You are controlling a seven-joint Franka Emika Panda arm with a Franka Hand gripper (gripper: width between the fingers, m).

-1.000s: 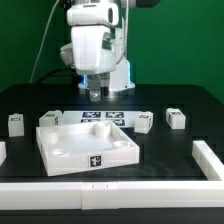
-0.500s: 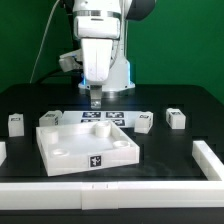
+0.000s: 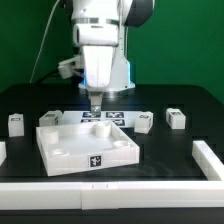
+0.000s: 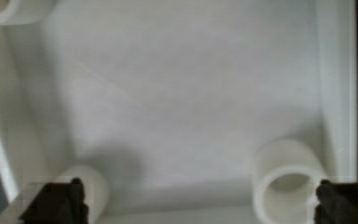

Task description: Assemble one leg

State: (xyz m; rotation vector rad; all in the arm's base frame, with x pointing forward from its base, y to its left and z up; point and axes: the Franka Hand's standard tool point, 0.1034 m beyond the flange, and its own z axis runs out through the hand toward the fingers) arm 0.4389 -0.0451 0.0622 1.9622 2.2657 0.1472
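- The gripper (image 3: 95,104) hangs above the 12 o'clock side of the white panel (image 3: 80,141), well clear of every leg.
- Its fingers (image 4: 60,202) are spread wide and grasp nothing. The wrist view shows only the panel (image 4: 176,100) and three round sockets (image 4: 293,181) beneath them.
- All the legs rest on the black table (image 3: 185,100) around the panel: first leg (image 3: 16,124) at 10 o'clock, second leg (image 3: 50,119) at 11, third leg (image 3: 143,120) at 1, fourth leg (image 3: 176,119) at 2.
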